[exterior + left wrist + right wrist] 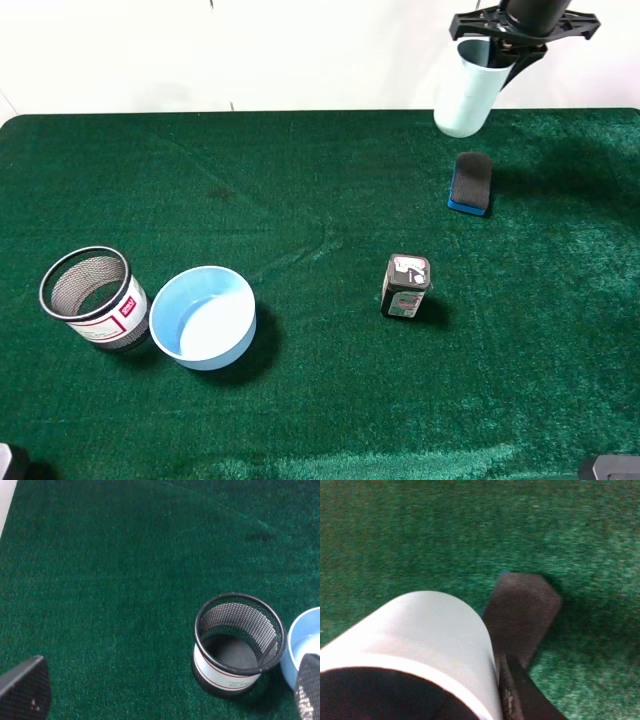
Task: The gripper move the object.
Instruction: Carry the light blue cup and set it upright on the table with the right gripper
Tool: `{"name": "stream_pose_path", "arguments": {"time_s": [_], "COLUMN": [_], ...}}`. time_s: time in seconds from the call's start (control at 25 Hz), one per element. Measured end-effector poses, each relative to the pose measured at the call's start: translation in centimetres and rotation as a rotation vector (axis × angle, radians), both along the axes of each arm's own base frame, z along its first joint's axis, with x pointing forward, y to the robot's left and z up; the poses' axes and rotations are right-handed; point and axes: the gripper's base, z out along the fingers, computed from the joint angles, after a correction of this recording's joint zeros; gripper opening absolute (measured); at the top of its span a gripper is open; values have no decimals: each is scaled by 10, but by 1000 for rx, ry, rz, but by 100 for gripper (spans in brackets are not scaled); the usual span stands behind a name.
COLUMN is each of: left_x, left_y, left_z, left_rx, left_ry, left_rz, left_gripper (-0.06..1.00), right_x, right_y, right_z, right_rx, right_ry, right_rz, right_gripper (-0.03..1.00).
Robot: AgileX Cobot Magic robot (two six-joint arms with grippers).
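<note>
My right gripper (507,40), black with thin spread fingers, is shut on the rim of the tall pale blue-green cup (468,95). It holds the cup tilted in the air above the far right edge of the green table (300,180). In the right wrist view the cup (420,635) fills the near field, with one dark finger (520,695) pressed against its side. My left gripper (167,680) is open and empty, high over the mat near the black mesh cup (235,642). Only its two fingertips show.
The black mesh cup (92,298) and a wide shallow blue bowl (203,318) stand side by side at the front left. A black and blue eraser (471,183) lies below the held cup. A small dark box (405,287) stands right of centre.
</note>
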Motion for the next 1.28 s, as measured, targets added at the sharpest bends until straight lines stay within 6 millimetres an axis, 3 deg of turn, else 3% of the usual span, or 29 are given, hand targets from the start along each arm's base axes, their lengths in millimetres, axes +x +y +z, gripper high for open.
{"name": "stream_pose_path", "arguments": {"time_s": [0.4, 0.84, 1.28], "left_x": [0, 0, 0], "left_y": [0, 0, 0], "left_z": [0, 0, 0], "left_rx": [0, 0, 0], "left_ry": [0, 0, 0], "left_rz": [0, 0, 0], "left_gripper": [99, 99, 99], "right_x": [3, -19, -40], "right_y": [-22, -54, -76], "right_z": [1, -3, -42], "right_rx": [-30, -41, -44], "right_ry": [-6, 26, 49], "right_rz": [-31, -98, -151], "right_gripper": [1, 1, 1]}}
